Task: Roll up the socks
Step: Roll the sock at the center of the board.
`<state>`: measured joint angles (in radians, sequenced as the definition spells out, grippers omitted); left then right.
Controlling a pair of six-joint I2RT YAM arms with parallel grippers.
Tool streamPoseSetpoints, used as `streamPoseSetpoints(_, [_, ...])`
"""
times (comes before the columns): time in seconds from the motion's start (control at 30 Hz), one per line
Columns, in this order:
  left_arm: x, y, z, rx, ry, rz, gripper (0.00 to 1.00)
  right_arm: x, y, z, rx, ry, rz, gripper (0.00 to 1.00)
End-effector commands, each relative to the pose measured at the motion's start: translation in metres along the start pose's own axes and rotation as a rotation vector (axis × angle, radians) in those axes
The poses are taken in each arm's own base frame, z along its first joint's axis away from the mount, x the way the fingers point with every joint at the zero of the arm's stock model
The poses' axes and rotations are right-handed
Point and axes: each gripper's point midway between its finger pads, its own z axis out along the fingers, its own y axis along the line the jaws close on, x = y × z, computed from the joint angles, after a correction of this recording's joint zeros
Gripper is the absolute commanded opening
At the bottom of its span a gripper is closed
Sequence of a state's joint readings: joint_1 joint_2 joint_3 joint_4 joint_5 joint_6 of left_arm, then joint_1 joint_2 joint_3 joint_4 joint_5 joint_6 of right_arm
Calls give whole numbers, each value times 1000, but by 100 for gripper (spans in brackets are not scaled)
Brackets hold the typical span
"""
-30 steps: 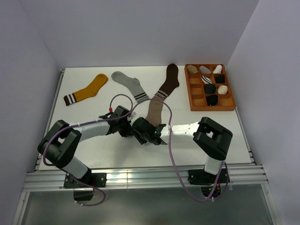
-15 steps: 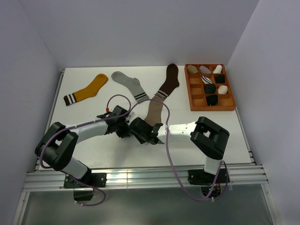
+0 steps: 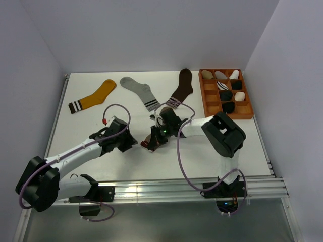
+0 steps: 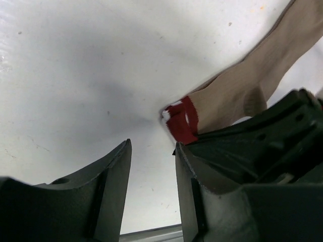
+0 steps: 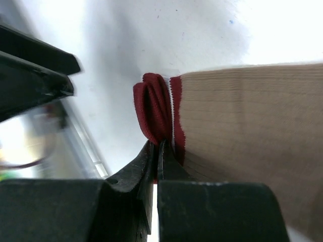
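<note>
Sock [image 5: 242, 116] cuff [image 5: 154, 113] is clamped in right gripper [image 5: 157, 148]; left gripper [image 4: 152, 154] gapes empty nearby. Hold that pinch and roll tight up its length. The cuff seems folded over, though it is hard to tell.

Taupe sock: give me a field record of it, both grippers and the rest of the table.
taupe sock: maroon-and-white cuff bunched up, pinched at its edge
right gripper: shut on the cuff
left gripper: open, empty, beside the cuff without touching it
other socks, lying flat: mustard-yellow sock, grey sock, dark brown sock
wooden tray: far right, rolled socks in several compartments
</note>
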<state>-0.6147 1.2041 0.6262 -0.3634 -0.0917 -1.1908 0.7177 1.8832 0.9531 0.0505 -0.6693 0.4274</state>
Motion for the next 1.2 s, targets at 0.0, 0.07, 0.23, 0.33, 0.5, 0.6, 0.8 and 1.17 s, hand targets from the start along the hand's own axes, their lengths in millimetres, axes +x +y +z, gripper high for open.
streamPoseSetpoints(0.0, [6,-1,3,38,14,-46,46,21,17,-1,-218,103,177,0])
streamPoseSetpoints(0.07, [13,-2,6,45,40,-50,46,22,13,-1,-278,97,217,0])
streamPoseSetpoints(0.23, [22,-13,13,66,72,-46,45,23,1,-2,-316,88,336,0])
streamPoseSetpoints(0.33, [24,-18,18,78,79,-57,45,27,-5,-1,-315,91,373,0])
streamPoseSetpoints(0.5, [27,-17,27,63,91,-61,45,29,-9,0,-327,81,409,0])
streamPoseSetpoints(0.6, [29,-20,28,71,92,-66,45,30,-11,1,-323,84,417,0])
streamPoseSetpoints(0.8, [23,-31,19,143,38,-87,45,31,-13,3,-314,86,411,0])
streamPoseSetpoints(1.17, [37,-20,33,91,82,-66,43,30,-13,3,-306,80,413,0])
